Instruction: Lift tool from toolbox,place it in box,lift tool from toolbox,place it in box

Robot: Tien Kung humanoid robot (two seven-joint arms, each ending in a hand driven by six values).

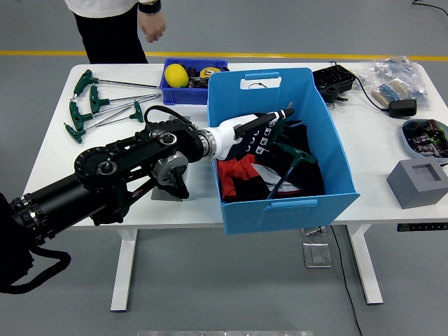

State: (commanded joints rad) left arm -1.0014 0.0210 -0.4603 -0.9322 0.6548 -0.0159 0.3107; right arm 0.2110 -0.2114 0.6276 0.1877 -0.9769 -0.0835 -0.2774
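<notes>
My left hand [269, 129] reaches over the left wall of the big blue box [280, 203] and sits low inside it, above the black and red cloth [241, 171]. Its fingers are curled on a green-handled T tool, whose green grip shows between them. Another green-handled T tool [290, 159] lies in the box just right of my hand. Several more green T-handle tools [91, 105] lie on the table at the far left. The small blue tray [199, 91] with a yellow item [176, 74] stands behind the box's left corner.
A grey metal block [159, 192] is mostly hidden behind my forearm. A person stands at the far left edge, one hand [152, 24] hanging free. At the right are a grey foam block [418, 183], a bowl [425, 134], a black case [334, 80] and bags [395, 75].
</notes>
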